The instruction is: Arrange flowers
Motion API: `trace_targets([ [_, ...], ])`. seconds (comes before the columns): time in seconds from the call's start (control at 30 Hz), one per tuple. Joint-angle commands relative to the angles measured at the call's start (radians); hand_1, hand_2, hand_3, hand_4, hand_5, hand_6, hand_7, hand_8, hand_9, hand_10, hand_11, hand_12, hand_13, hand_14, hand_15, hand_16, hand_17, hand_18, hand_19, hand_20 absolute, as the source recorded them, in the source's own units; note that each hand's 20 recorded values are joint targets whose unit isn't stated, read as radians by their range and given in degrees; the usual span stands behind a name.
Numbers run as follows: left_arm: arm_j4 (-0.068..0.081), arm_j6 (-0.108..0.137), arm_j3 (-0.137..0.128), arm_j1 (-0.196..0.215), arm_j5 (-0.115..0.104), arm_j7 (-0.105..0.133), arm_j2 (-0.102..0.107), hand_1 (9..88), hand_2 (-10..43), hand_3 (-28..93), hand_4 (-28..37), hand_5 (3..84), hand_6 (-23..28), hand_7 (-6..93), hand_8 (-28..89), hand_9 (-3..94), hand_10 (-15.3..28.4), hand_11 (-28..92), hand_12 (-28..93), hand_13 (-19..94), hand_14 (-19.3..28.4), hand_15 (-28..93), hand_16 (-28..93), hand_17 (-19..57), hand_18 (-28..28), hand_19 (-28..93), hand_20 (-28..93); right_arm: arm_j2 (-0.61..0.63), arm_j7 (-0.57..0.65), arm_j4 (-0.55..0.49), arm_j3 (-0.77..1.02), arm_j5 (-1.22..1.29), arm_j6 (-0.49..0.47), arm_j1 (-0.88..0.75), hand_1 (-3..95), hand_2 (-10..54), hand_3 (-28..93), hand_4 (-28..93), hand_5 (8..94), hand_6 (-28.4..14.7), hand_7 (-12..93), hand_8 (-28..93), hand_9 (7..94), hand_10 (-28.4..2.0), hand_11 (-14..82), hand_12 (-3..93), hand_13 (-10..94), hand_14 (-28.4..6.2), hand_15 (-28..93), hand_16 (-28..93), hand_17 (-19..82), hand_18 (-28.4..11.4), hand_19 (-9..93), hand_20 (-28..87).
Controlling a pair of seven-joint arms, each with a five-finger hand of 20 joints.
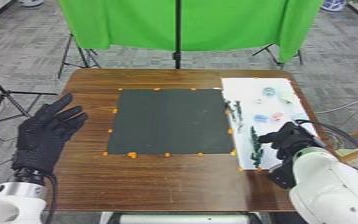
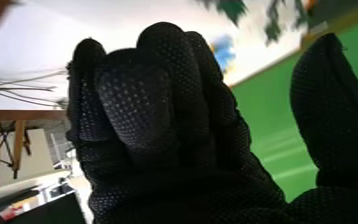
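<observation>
Across the middle of the head view, a brown wooden table (image 1: 158,185). Beyond its far edge, a hanging green cloth (image 1: 122,25), with a black pole (image 1: 177,35) upright at its middle. On the table, a dark square mat (image 1: 171,122). Just to the right of the mat, a white board (image 1: 242,87), longer from near to far than across, with all the flower pieces in sight on it.

At the table's left side, the left hand (image 1: 42,137), fingers extended and slightly spread, apart from the mat and with nothing in its grasp. Over the near right part of the board, the right hand (image 1: 286,142), close beside a leafy stem; contact with board or stem impossible to tell. In the right wrist view, fingers of the right hand (image 2: 162,125) side by side and pressed together, thumb well apart, nothing pinched between.

Near the board's left edge, a long dark green stem (image 1: 256,147), and farther off, leafy sprigs (image 1: 238,112). Toward the far end, a blue bloom (image 1: 269,91); nearer the right hand, a pale blue bloom (image 1: 261,118) and a pink bloom (image 1: 278,117), side by side. Smallest of all, around the mat's border, orange markers (image 1: 132,155).
</observation>
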Motion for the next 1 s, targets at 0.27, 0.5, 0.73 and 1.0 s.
trace_targets([
  [0.27,0.000,0.023,0.016,0.006,-0.005,0.007,0.010,21.8,9.8,76,-27.4,37.7,10.4,11.9,-8,33.1,20.6,28,11,23,26.5,50,-9,-10.9,21.9,51,8,-0.001,0.091,0.041,-0.174,-0.065,-0.138,0.117,31.3,-5.0,66,-19,69.0,-12.5,37,-9,74.8,-20.9,49.2,20.8,79,-10.7,70,17,51,-22.8,93,0],
  [0.5,-0.004,0.026,0.017,0.013,-0.011,0.009,0.009,21.9,9.9,76,-27.5,37.8,10.5,12.0,-8,33.2,20.7,29,11,23,26.7,50,-9,-9.8,22.5,55,10,0.034,0.132,0.060,-0.246,-0.102,-0.128,0.153,31.9,-5.2,66,-19,69.7,-12.4,38,-9,75.7,-20.8,49.3,21.5,80,-10.5,70,18,52,-22.9,93,1],
  [0.73,-0.003,0.030,0.021,0.005,-0.010,-0.005,0.004,21.8,9.9,77,-27.4,38.0,10.7,12.2,-8,33.3,20.9,29,11,23,26.7,51,-9,-9.5,23.0,56,10,0.035,0.164,0.101,-0.339,-0.132,-0.133,0.227,31.6,-5.5,66,-19,69.8,-12.6,38,-9,75.6,-20.9,49.3,21.8,80,-10.8,70,19,51,-23.4,93,3],
  [1.0,0.001,0.029,0.031,-0.006,-0.010,-0.009,0.004,21.9,10.0,77,-27.3,38.2,10.8,12.2,-8,33.4,21.0,29,11,23,26.7,51,-10,-9.7,22.7,56,9,0.022,0.181,0.148,-0.442,-0.153,-0.122,0.306,31.5,-5.2,66,-19,69.7,-12.6,38,-9,75.5,-20.9,49.3,21.7,79,-11.0,70,19,51,-23.5,93,3],
])
